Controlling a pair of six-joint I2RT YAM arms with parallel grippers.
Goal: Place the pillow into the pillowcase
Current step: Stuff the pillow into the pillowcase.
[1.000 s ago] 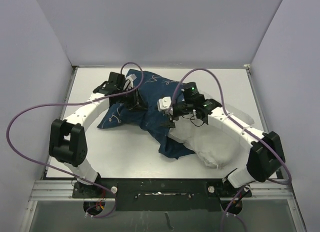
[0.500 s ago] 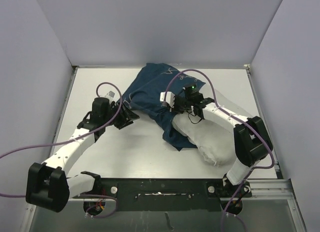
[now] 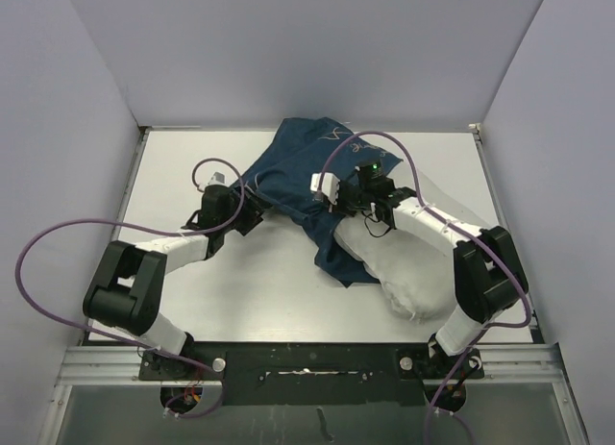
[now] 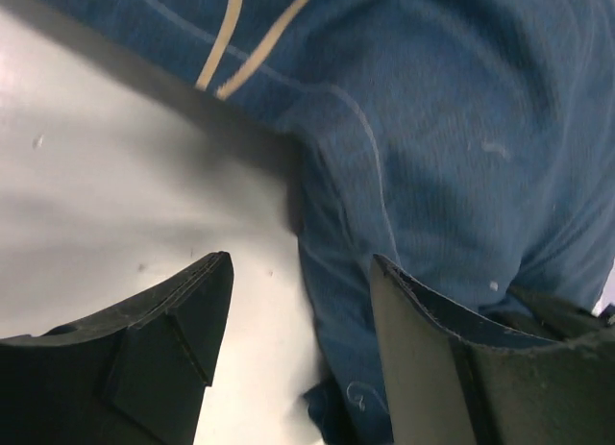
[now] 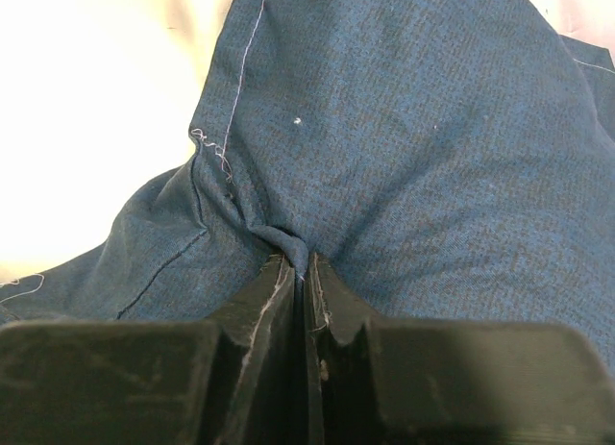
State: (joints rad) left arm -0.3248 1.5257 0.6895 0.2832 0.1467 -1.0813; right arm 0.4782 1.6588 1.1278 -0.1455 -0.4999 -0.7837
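Navy pillowcase (image 3: 298, 166) cloth sits pinched in my right gripper (image 5: 300, 264), jaws together on a fold. The white pillow (image 3: 413, 282) lies to the right of them. My left gripper (image 4: 300, 267) has its jaws apart, with the pillowcase edge directly ahead.

The left gripper (image 4: 298, 272) has let go of the pillowcase (image 3: 298, 166) and drawn back from over its middle to its left edge, jaws now apart. The left arm (image 3: 125, 291), held higher a second ago, is folded low. The right gripper (image 5: 300, 267), spread above the cloth before, has moved farther in and pinched shut on a fold. The pillowcase has been pulled toward the far side of the worktop (image 3: 192, 282), its near-left flap gone from there.
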